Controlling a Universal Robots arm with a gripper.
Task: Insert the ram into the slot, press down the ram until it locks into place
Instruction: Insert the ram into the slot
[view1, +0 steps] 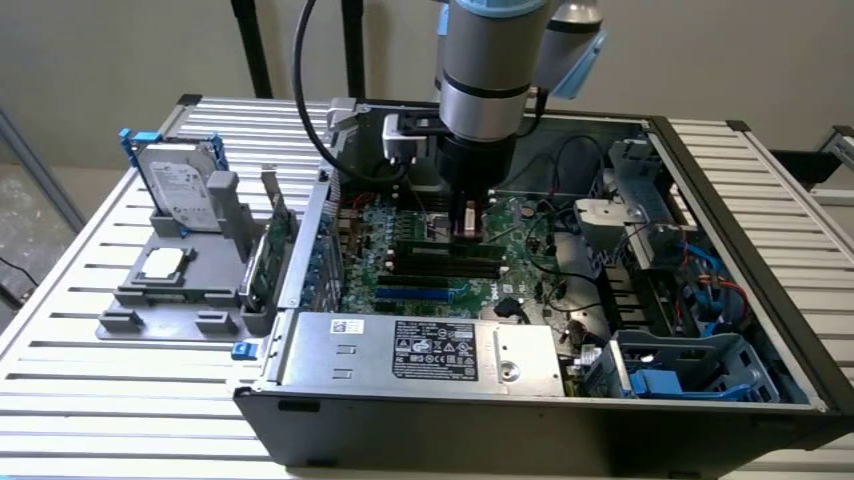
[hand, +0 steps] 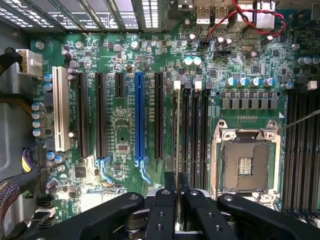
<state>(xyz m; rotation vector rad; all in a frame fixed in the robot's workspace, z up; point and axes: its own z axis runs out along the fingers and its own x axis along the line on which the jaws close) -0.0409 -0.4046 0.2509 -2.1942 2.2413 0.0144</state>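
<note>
Tool clamps the ram edge-on along its slot, mid-frame in the exterior view, on the motherboard; a slight tilt, or drift toward the neighbouring slot, could jam it under pressure, short of locking.

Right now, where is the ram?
In the wrist view the ram stands on edge in the gripper, along the black slots between the blue socket and the CPU socket.
</note>
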